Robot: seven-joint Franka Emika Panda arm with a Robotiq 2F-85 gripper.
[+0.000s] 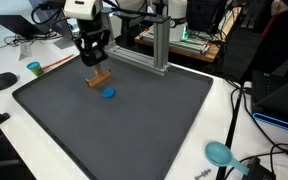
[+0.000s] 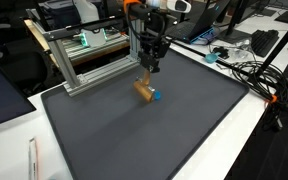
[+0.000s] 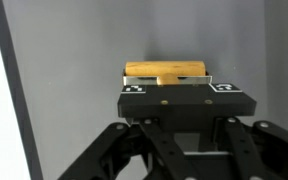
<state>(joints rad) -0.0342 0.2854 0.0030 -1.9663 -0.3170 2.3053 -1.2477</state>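
1. The grey mat (image 1: 134,130) covers the table
2. A frame (image 1: 159,45) stands at the mat's far edge
3. The gripper (image 1: 94,64) hangs right over the roller and clamps it
4. The roller is far left over the mat
5. A disc (image 1: 108,94) lies just nearer

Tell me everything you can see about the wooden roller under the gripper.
The wooden roller is a small tan cylinder in a metal frame with a handle, seemingly bare wood. It lies crosswise between the fingertips of the gripper, over the dark grey mat, close beside a blue disc. It is clamped; whether it is lifted cannot be told.
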